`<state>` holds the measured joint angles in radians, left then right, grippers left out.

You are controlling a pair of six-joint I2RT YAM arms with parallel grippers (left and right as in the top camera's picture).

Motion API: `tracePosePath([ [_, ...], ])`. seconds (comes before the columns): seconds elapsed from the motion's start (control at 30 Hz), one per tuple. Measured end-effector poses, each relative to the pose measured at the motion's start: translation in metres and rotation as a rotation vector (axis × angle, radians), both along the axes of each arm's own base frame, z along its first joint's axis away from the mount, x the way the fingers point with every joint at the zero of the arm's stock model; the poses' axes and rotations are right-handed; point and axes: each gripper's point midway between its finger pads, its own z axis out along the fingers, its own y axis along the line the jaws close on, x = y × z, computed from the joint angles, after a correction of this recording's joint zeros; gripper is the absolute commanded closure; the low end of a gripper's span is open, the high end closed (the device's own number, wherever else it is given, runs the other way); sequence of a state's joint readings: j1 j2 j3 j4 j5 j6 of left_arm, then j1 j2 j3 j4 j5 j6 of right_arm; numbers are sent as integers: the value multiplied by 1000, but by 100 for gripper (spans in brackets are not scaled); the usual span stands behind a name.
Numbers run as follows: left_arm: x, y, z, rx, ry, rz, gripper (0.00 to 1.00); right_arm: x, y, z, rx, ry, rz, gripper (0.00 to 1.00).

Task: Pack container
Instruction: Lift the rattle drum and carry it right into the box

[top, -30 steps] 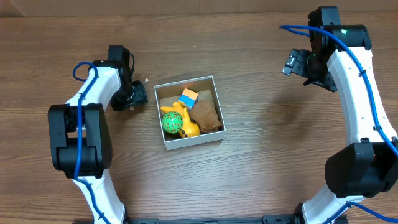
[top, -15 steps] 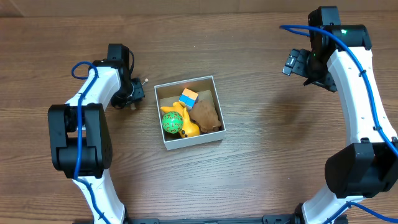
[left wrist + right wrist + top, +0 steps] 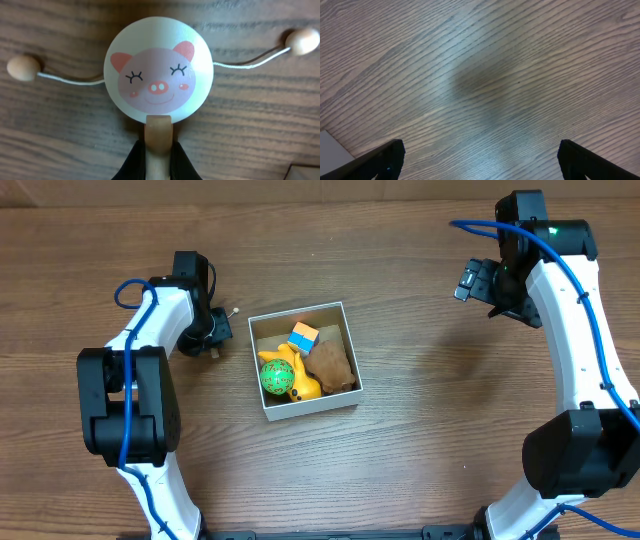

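On the wooden table (image 3: 400, 470), near its middle, you have the container (image 3: 310, 407), a square white-walled box turned slightly, with bare wood along all four edges. The widest open stretch lies to its right. There your right gripper (image 3: 485, 162) hangs well away from the box over plain wood grain, fingers spread wide apart. Your left gripper (image 3: 159, 167) sits close to the container's upper left corner without touching the wall. Its fingers are pinched on the wooden handle (image 3: 159, 132) of a round pig-face drum (image 3: 159, 82), face up over the wood. Inside the container, a brown toy (image 3: 330, 365) fills the right side. A yellow toy (image 3: 300, 383) and a green ball (image 3: 274, 376) lie front left, and an orange-and-blue cube (image 3: 303, 336) sits toward the back. A bead (image 3: 22, 67) on a string trails from each side of the drum.
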<state>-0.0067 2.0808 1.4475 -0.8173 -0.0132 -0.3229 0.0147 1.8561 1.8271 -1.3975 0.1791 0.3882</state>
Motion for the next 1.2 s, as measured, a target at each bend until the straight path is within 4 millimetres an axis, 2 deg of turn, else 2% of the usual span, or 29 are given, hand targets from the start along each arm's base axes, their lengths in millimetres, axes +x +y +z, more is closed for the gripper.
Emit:
tracePosePath([
  [0.2, -5, 3, 12, 18, 40, 2, 96, 0, 0, 0, 0, 0, 0, 0],
  [0.3, 1, 5, 29, 28, 33, 3, 96, 0, 0, 0, 0, 0, -1, 0],
  [0.4, 10, 4, 52, 29, 4, 1, 96, 0, 0, 0, 0, 1, -1, 0],
  [0.53, 22, -6, 95, 34, -80, -22, 96, 0, 0, 0, 0, 1, 0, 0],
  [0.7, 25, -44, 158, 25, -231, -107, 96, 0, 0, 0, 0, 1, -1, 0],
  [0.77, 19, -69, 182, 12, -287, -161, 96, 0, 0, 0, 0, 1, 0, 0],
  [0.83, 13, -91, 197, -4, -324, -203, 96, 0, 0, 0, -1, 0, -1, 0],
  [0.97, -3, -127, 208, -27, -340, -275, 95, 0, 0, 0, 0, 0, 0, 0],
  [1.2, -24, -164, 200, -46, -292, -326, 92, 0, 0, 0, 0, 0, 0, 0],
])
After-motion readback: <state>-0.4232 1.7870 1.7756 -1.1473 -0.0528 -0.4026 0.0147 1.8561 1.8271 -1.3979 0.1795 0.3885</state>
